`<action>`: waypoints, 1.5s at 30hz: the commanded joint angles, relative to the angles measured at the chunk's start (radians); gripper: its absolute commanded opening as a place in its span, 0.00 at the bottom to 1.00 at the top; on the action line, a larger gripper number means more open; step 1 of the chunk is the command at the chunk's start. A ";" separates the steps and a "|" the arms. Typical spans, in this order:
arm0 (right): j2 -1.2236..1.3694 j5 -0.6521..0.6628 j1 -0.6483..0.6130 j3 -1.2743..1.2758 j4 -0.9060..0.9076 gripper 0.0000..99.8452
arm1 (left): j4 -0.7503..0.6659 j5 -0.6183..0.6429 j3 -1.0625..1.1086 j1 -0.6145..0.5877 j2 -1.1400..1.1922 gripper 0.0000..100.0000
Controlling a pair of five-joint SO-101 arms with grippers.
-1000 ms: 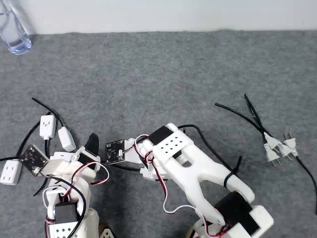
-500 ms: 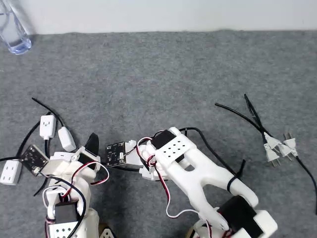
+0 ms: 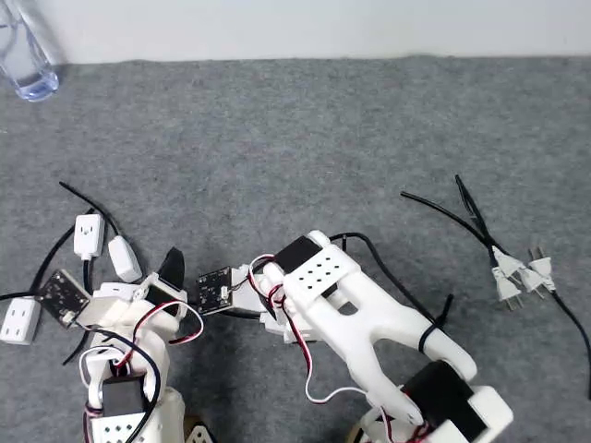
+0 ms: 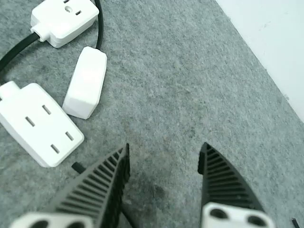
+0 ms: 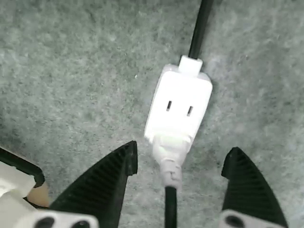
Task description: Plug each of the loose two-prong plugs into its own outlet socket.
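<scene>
Between the wide-open fingers of the right claw [image 5: 183,146] sits a socket [image 5: 179,107] with a plug [image 5: 167,167] seated, so closing could snag its cord [image 5: 169,209] and yank it out; left claw [image 4: 165,146] part open, loose plugs [image 3: 517,275] well apart from both.

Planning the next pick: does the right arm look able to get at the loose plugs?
Probably yes, reach permitting: the loose plugs lie on open carpet with nothing over them, and the right gripper is open.

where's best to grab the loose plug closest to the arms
Take the loose plug by its white body, between the prongs and the black cord, coming straight down from above, since it lies flat on the carpet. A second plug lies close alongside, so come in narrow.
</scene>
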 commanded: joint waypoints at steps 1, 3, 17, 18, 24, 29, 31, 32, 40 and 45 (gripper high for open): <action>0.018 -0.049 -0.036 -0.057 -0.021 0.28 | -0.003 -0.008 -0.012 0.005 -0.002 0.23; 0.061 -0.104 -0.051 -0.057 -0.070 0.28 | -0.003 -0.008 -0.012 0.005 -0.002 0.23; 0.259 -0.083 0.005 -0.123 -0.173 0.00 | -0.003 -0.008 -0.012 0.005 -0.003 0.23; 0.259 -0.063 0.024 -0.149 -0.148 0.01 | -0.003 -0.008 -0.012 0.005 -0.003 0.23; 0.262 -0.028 0.090 -0.440 0.064 0.01 | -0.003 -0.008 -0.012 0.005 -0.003 0.23; 0.269 0.063 0.108 -0.701 0.257 0.01 | -0.003 -0.008 -0.012 0.005 -0.003 0.23; 0.271 0.064 0.140 -0.784 0.283 0.01 | -0.003 -0.008 -0.012 0.005 -0.003 0.23; 0.271 0.064 0.162 -0.816 0.286 0.01 | -0.003 -0.008 -0.012 0.005 -0.003 0.23; 0.272 0.061 0.348 -0.879 -0.002 0.01 | -0.003 -0.008 -0.012 0.005 -0.003 0.23; 0.349 0.029 0.429 -0.865 -0.214 0.01 | -0.003 -0.008 -0.012 0.005 -0.003 0.23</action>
